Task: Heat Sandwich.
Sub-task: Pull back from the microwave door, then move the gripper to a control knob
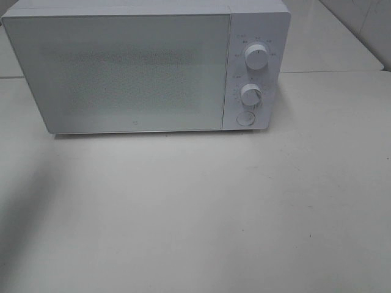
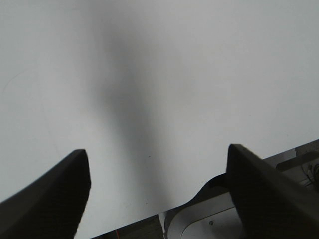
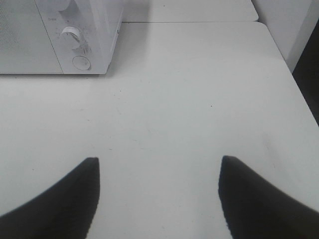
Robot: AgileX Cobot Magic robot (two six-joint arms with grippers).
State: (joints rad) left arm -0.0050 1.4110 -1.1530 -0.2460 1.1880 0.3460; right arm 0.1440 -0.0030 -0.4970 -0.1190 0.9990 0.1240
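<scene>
Over the white table (image 1: 195,220), my left pincer (image 2: 158,149) and right pincer (image 3: 159,158) both spread wide, nothing between the jaws. Microwave (image 1: 122,67) at the back, door shut. Sandwich: can't tell where it is, no view shows it.

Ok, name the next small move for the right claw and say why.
Probably ease the right claw toward the lower dial of the microwave. The door is shut, no sandwich shows on the table, and that claw is open, empty and facing the control panel, so setting the dial looks likeliest. I cannot see inside.
</scene>
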